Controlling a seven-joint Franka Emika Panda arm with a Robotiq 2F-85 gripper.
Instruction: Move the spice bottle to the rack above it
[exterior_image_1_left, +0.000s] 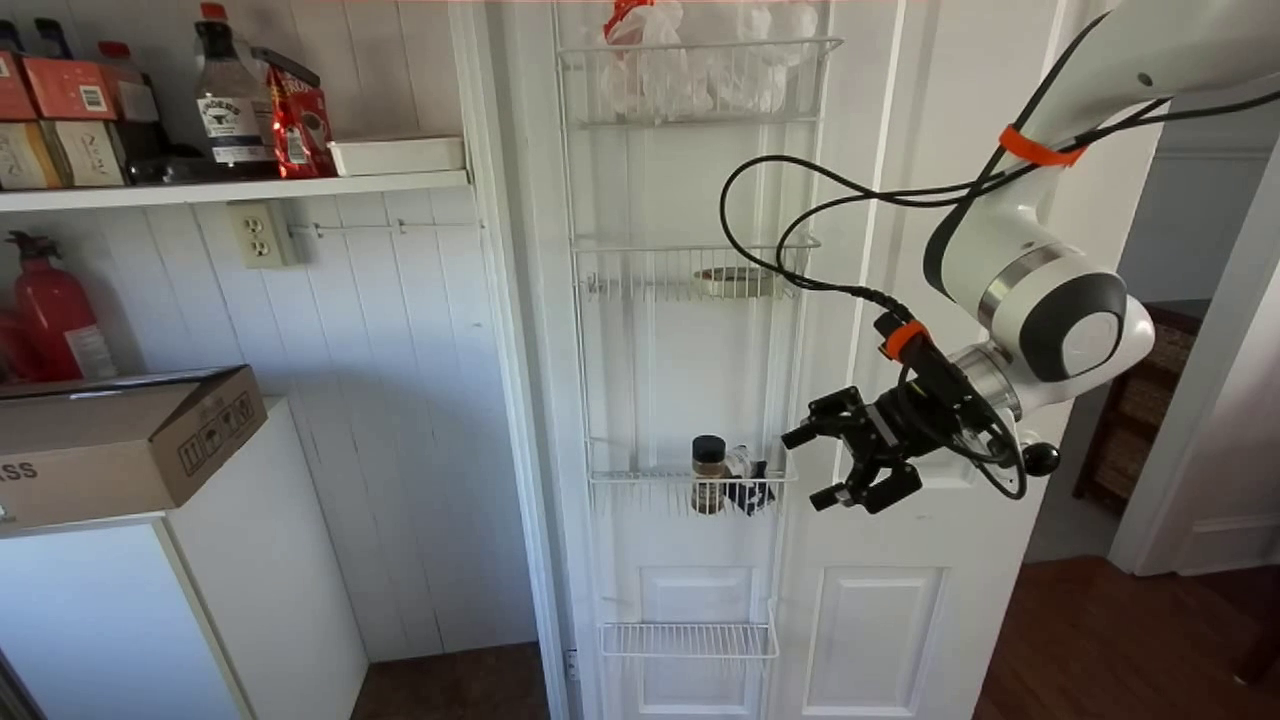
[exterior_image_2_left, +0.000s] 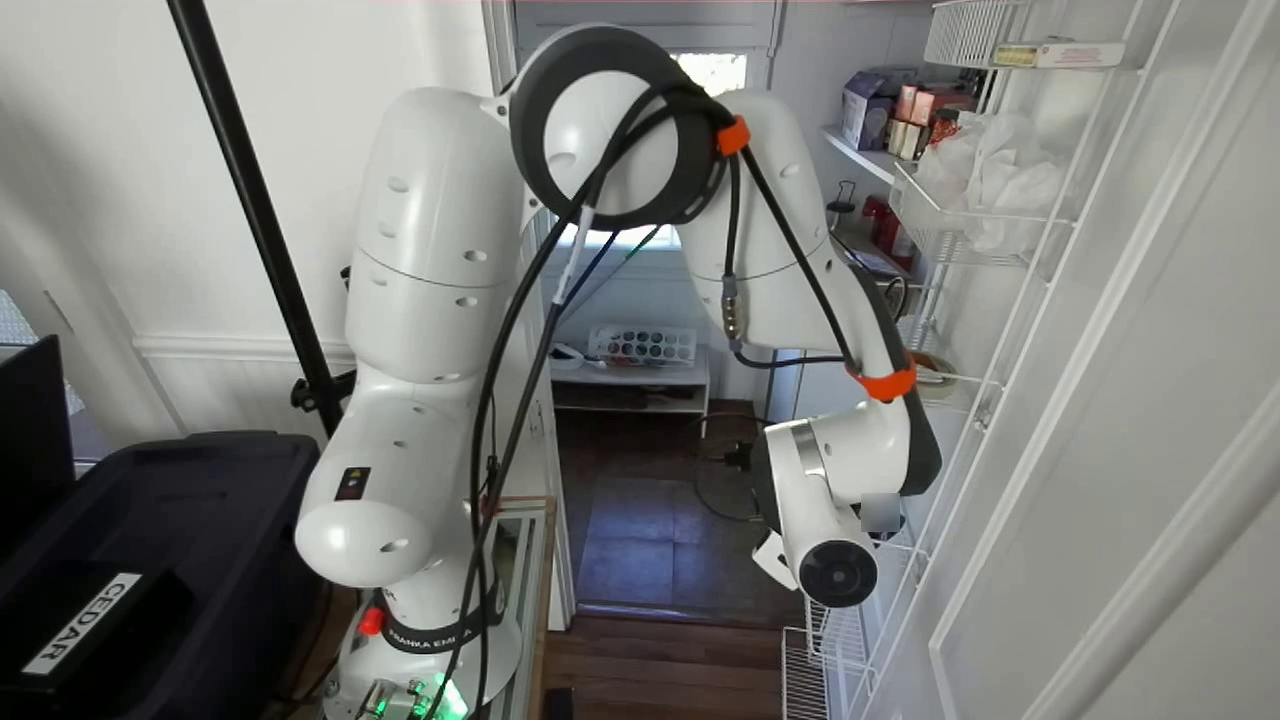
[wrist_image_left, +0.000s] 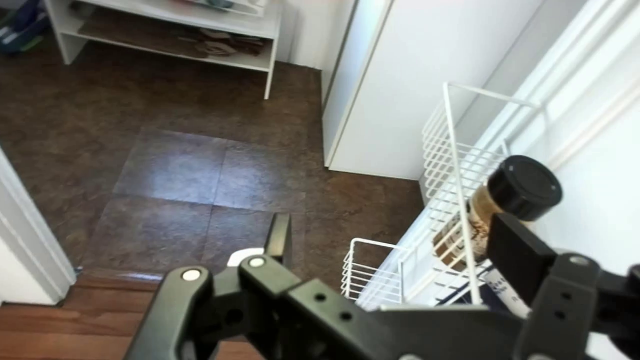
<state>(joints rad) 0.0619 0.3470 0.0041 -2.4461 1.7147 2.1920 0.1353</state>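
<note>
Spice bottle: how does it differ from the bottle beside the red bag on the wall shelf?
The spice bottle has a black cap; the shelf bottle a red one. The spice bottle is wide up to its cap; the shelf bottle tapers to a neck. The spice bottle sits in a wire basket; the shelf bottle on a wall shelf. Both stand upright.

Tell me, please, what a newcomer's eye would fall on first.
The white robot arm arching through an exterior view likely comes first, its black tool open near the wire organizer. Next is the spice bottle, upright in a basket there. A red fire extinguisher stands near an exterior view's left edge.
</note>
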